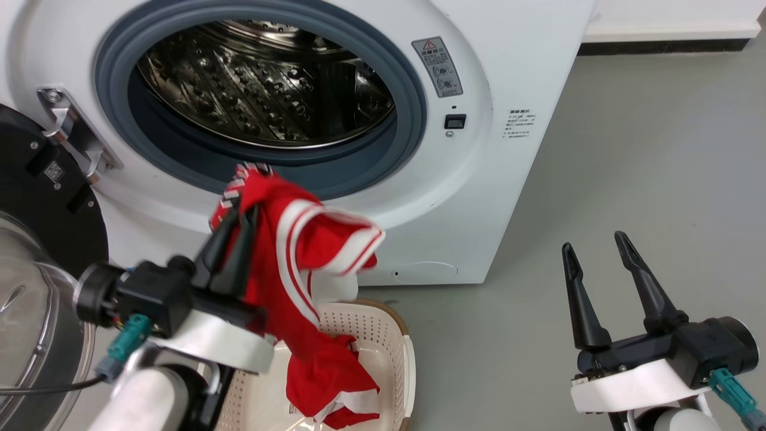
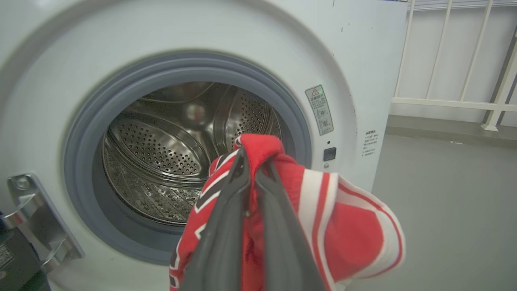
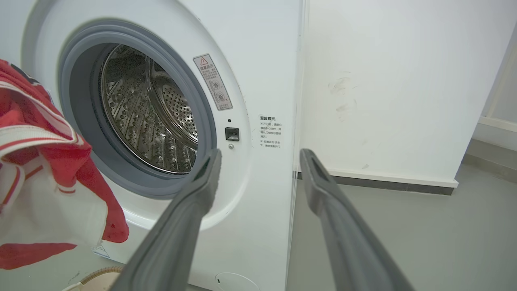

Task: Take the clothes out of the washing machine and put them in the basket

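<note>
Our left arm [image 1: 143, 395], raised before the door, held the red clothes [image 1: 299, 257] in tightly closed jaws so the tail hung over the basket [image 1: 374, 323] beneath, ready, we judged, for release. Our right arm [image 1: 634, 383] rested low, jaws wide and idle. Beyond, the washing machine [image 1: 508, 60] stood open, drum [image 1: 263, 84] showing bare steel.

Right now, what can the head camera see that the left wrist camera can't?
The head view adds the cream laundry basket on the floor, with the red jersey's lower end dangling over it, and the open right gripper. The left wrist view adds a white railing beyond the machine. Both show the white washing machine, its steel drum with no clothes visible inside, and the left gripper shut on the jersey.
</note>
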{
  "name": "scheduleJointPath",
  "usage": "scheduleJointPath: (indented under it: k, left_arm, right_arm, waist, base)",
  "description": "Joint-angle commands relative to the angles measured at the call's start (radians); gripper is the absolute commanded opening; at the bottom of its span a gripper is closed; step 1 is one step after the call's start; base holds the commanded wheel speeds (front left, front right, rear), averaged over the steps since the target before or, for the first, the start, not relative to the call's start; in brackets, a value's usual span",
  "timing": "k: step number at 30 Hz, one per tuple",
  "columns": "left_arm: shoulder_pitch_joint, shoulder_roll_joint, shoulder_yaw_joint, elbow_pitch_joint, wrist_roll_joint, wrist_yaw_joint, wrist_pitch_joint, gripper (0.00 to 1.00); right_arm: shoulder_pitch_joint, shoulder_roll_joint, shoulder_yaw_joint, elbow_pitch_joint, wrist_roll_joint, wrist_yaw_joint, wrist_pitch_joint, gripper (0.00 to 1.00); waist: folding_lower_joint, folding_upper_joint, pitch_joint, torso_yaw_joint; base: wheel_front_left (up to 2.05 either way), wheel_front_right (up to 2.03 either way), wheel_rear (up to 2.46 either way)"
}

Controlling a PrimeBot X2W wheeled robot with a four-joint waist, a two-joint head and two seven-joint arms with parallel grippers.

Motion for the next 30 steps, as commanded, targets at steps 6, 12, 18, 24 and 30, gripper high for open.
scheduleJointPath:
  k: [6, 12, 18, 24, 30]
  left_arm:
    - [0.083, -0.028, -0.050, 0.089, -0.028, -0.022, -0.024, 0.00]
    - [0.097, -0.062, -0.076, 0.237, -0.062, -0.058, -0.057, 0.00]
    - [0.028, -0.124, -0.088, 0.487, -0.091, -0.115, -0.107, 0.00]
    - [-0.084, -0.186, -0.086, 0.770, -0.100, -0.174, -0.136, 0.00]
    - [-0.231, -0.234, -0.097, 1.038, -0.071, -0.209, -0.145, 0.00]
  right_arm:
    - [-0.031, 0.001, -0.005, -0.012, -0.009, -0.001, -0.002, 1.00]
    - [-0.070, 0.001, -0.007, -0.024, -0.012, -0.001, -0.002, 1.00]
    - [-0.129, 0.001, 0.000, -0.042, -0.010, -0.001, -0.002, 1.00]
    - [-0.190, 0.001, -0.009, -0.060, -0.004, -0.001, -0.002, 1.00]
    - [-0.236, 0.001, -0.034, -0.079, 0.002, -0.001, -0.002, 1.00]
  waist:
    - [0.0001, 0.0000, 0.055, -0.003]
    - [0.0001, 0.0000, 0.128, -0.015]
    - [0.0001, 0.0000, 0.239, -0.043]
    - [0.0001, 0.0000, 0.360, -0.076]
    - [0.0001, 0.0000, 0.473, -0.097]
  base:
    - [0.00, 0.00, 0.00]
    - [0.00, 0.00, 0.00]
    - [0.00, 0.00, 0.00]
    - [0.00, 0.00, 0.00]
    - [0.00, 0.00, 0.00]
